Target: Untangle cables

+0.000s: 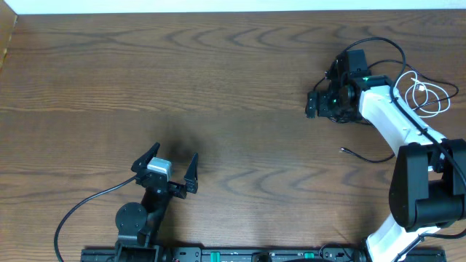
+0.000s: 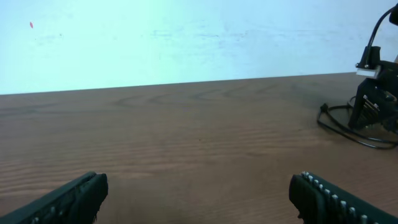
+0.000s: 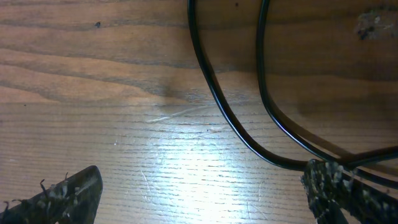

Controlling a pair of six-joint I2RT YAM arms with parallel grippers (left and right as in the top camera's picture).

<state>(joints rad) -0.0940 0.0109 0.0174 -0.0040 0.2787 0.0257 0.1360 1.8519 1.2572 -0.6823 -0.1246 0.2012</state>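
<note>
The black cable (image 1: 368, 156) lies at the right of the table, one plug end loose near the right arm. In the right wrist view two of its strands (image 3: 214, 93) curve over the wood just ahead of the fingertips, and one strand runs up against the right fingertip (image 3: 339, 190). The white cable (image 1: 422, 90) is coiled in small loops at the far right, beside the right arm. My right gripper (image 1: 324, 100) (image 3: 202, 199) hovers open over the black strands, holding nothing. My left gripper (image 1: 166, 171) (image 2: 199, 199) stands open near the front left, far from both cables.
The right arm's white body (image 1: 393, 116) crosses over the cable area and hides part of it. In the left wrist view the right arm (image 2: 376, 93) stands at the far right with a black loop (image 2: 348, 127) on the table by it. The table's back edge (image 2: 186, 84) meets a pale wall.
</note>
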